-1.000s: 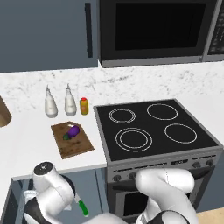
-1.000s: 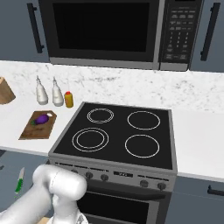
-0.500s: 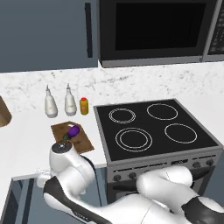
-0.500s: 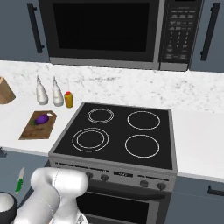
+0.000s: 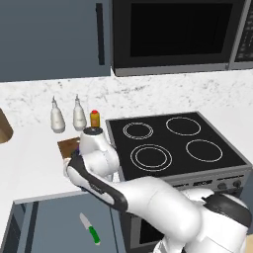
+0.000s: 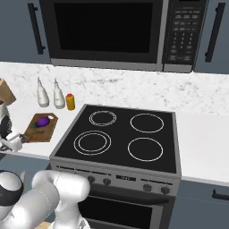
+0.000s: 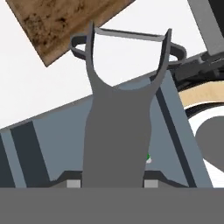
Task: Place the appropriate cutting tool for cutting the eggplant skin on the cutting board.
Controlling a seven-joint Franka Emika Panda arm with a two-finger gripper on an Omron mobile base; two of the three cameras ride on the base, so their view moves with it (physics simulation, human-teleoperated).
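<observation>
Grey peeler point(image 7: 117, 131), fingers clamped on handle; cutting board point(image 7: 65, 22) upper left. Risk: slipping, landing off-board.

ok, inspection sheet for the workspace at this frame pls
Surface: white counter left of the stove.
Job's things: eggplant lies on the cutting board; grey peeler held roughly flat between the fingers, above the counter edge, board corner ahead of it.
Clutter: two white bottles, small yellow bottle; green-handled knife low, left of the stove front.
Grippers: gripper shut on the peeler.
Cables: nothing seen.
Surroundings: microwave above stove, grey cabinets.
</observation>
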